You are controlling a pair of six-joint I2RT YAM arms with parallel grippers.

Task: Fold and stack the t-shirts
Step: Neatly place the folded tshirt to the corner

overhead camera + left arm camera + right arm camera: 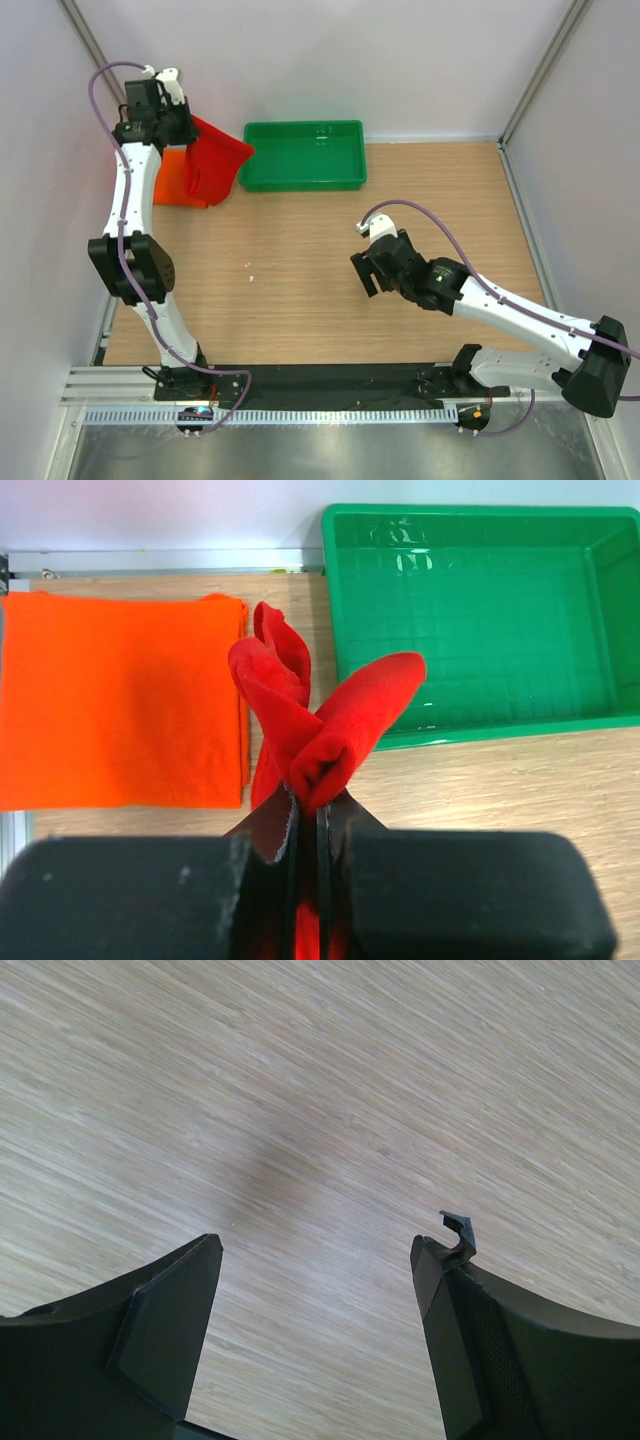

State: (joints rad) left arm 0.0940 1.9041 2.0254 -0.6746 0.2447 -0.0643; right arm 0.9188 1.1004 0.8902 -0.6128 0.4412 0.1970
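The orange t-shirt (120,700) lies folded flat on the table at the far left (180,188). The red t-shirt (320,725) hangs bunched in the air next to it, pinched in my left gripper (308,810), which is shut on a fold of it. From above, the red t-shirt (212,160) dangles over the orange one's right edge, under my left gripper (165,120). My right gripper (320,1250) stands open over bare wood near the table's middle (372,268), holding nothing.
A green plastic tray (300,180) sits at the back of the table, just right of the shirts; its near rim (480,730) lies close to the hanging red cloth. White walls enclose the table on three sides.
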